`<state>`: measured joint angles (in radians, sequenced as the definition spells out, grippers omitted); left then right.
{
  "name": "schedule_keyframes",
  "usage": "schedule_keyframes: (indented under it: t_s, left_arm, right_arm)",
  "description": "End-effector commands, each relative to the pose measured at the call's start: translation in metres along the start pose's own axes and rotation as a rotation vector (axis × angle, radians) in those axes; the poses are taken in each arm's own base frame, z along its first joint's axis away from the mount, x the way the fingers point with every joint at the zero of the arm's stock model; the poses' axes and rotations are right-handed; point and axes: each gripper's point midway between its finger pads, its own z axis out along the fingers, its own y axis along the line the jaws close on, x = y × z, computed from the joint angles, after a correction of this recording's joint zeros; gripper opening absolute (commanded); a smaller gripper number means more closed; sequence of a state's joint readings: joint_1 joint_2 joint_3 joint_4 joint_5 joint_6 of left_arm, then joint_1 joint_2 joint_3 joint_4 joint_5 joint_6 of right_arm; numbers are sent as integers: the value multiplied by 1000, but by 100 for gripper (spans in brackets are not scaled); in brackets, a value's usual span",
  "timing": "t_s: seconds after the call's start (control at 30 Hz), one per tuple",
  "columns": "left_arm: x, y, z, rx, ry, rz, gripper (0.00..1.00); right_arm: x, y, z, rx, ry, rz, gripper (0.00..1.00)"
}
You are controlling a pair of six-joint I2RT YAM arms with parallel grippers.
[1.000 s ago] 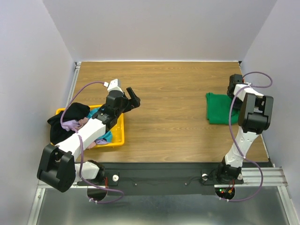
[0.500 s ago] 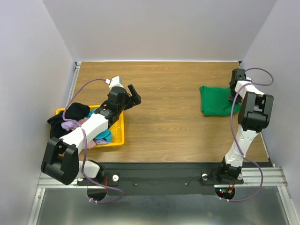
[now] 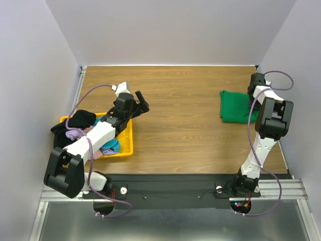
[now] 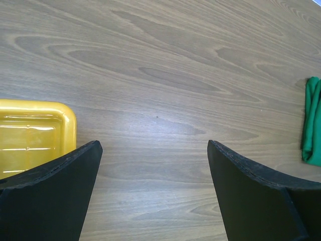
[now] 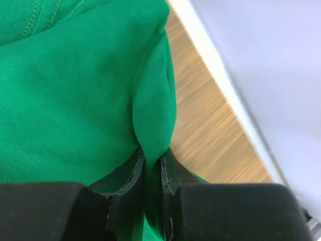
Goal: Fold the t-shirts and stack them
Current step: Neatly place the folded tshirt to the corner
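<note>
The bright green t-shirt (image 3: 234, 106) lies folded at the far right of the table; it fills the right wrist view (image 5: 75, 90) and shows at the right edge of the left wrist view (image 4: 313, 120). My right gripper (image 5: 152, 163) is shut on a fold of its edge, near the right wall (image 3: 255, 95). My left gripper (image 4: 150, 170) is open and empty above bare wood just right of the yellow bin (image 3: 128, 143). Black (image 3: 75, 123), lavender-pink (image 3: 75, 133) and teal (image 3: 113, 145) shirts lie heaped in the bin.
The yellow bin's corner shows in the left wrist view (image 4: 35, 130). The black shirt hangs over the bin's left rim. The walls stand close on the left and right of the table; a white strip (image 5: 220, 65) runs along the right wall.
The green shirt was drawn left half a second ago and has moved back right, a little farther back than at first. My left gripper shifted slightly up the table.
</note>
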<state>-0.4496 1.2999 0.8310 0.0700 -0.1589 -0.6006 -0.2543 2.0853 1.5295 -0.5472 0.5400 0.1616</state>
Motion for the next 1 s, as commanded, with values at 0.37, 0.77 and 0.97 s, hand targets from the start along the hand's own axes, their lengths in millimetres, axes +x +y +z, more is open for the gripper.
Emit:
schedule_keyframes:
  t_s: [0.37, 0.77, 0.97]
  left_arm:
    - [-37, -8, -19, 13, -106, 3, 99]
    - [-46, -9, -36, 9, -126, -27, 99]
    - [-46, 5, -54, -41, -137, -62, 99]
  right_arm:
    - [-45, -39, 11, 132, -71, -48, 54]
    - [-78, -7, -66, -175, -206, 32, 100]
    - [-65, 36, -144, -341, -295, -24, 100]
